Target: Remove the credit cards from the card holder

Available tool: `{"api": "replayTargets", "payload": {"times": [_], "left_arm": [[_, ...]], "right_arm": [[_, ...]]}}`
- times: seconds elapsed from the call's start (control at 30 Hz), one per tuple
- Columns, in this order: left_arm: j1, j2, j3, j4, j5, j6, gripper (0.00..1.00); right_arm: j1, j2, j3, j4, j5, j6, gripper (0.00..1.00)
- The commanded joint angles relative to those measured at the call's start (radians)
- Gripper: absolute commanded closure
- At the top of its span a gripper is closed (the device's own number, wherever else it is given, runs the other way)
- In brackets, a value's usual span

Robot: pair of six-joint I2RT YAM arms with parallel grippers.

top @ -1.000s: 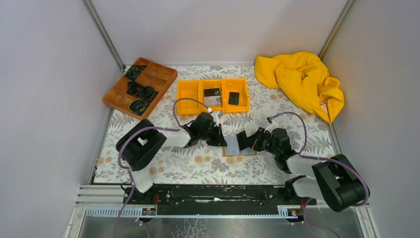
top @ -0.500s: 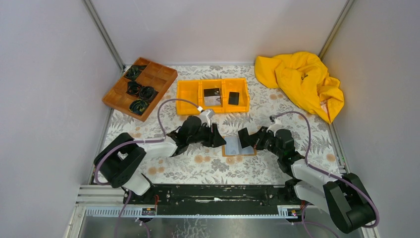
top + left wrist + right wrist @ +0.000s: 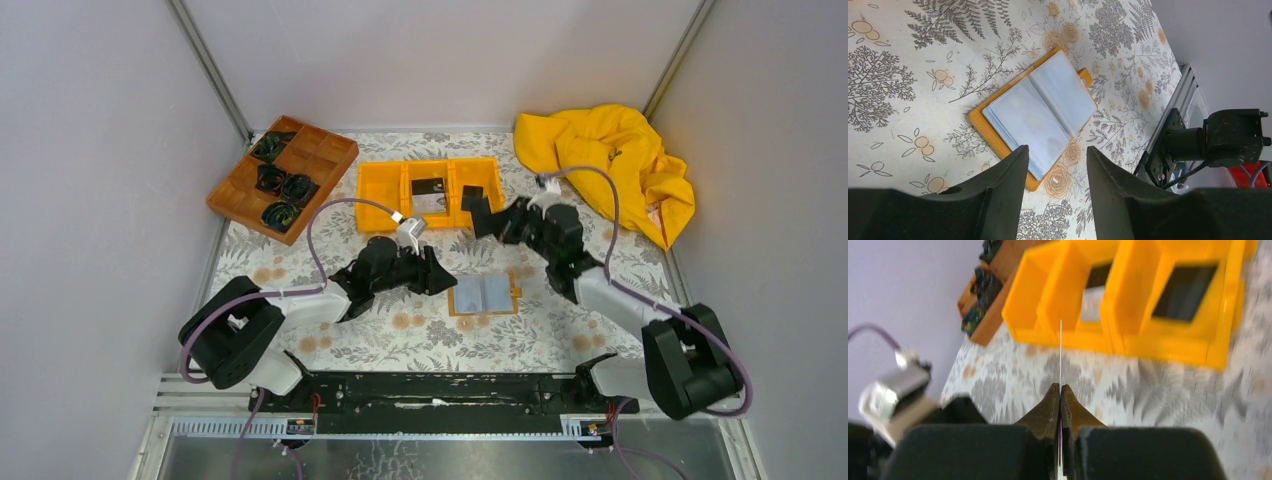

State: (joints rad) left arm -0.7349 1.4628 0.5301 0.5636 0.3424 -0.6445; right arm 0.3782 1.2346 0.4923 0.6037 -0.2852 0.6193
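The orange-tan card holder [image 3: 484, 294] lies open on the floral cloth, its grey-blue pockets [image 3: 1040, 112] facing up. My left gripper [image 3: 443, 279] sits just left of it, open [image 3: 1057, 149] with nothing between its fingers. My right gripper [image 3: 481, 217] hovers at the front of the orange bin [image 3: 384, 190], shut [image 3: 1060, 388] on a thin credit card [image 3: 1060, 352] that I see edge-on. A black credit card [image 3: 472, 197] lies in the bin's right compartment [image 3: 1184, 292]. Another card [image 3: 428, 187] rests in the middle compartment.
A brown wooden divided tray [image 3: 318, 150] with dark coiled items stands at the back left. A crumpled yellow cloth [image 3: 610, 165] fills the back right corner. Grey walls close in both sides. The arm rail runs along the near edge.
My right gripper has lifted off the card holder and travelled back to the orange bin with a card. My left gripper has opened and risen just left of the holder.
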Motion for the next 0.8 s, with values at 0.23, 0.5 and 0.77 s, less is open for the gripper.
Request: {"api": "replayTargets", "payload": {"times": [0.23,0.5,0.77], "left_arm": [[0.002,-0.076,-0.024,0.033,-0.067,0.051,0.48],[0.001,-0.057,-0.021,0.031,-0.07,0.052,0.48],[0.003,-0.034,-0.013,0.047,-0.037,0.035,0.48]], "right_arm": [[-0.006,0.476,0.591,-0.11,0.209,-0.206,1.0],[-0.029,0.688,0.784,-0.129,0.227,-0.211,1.0],[-0.067,0.77,0.806,-0.122,0.203,-0.212,1.0]]}}
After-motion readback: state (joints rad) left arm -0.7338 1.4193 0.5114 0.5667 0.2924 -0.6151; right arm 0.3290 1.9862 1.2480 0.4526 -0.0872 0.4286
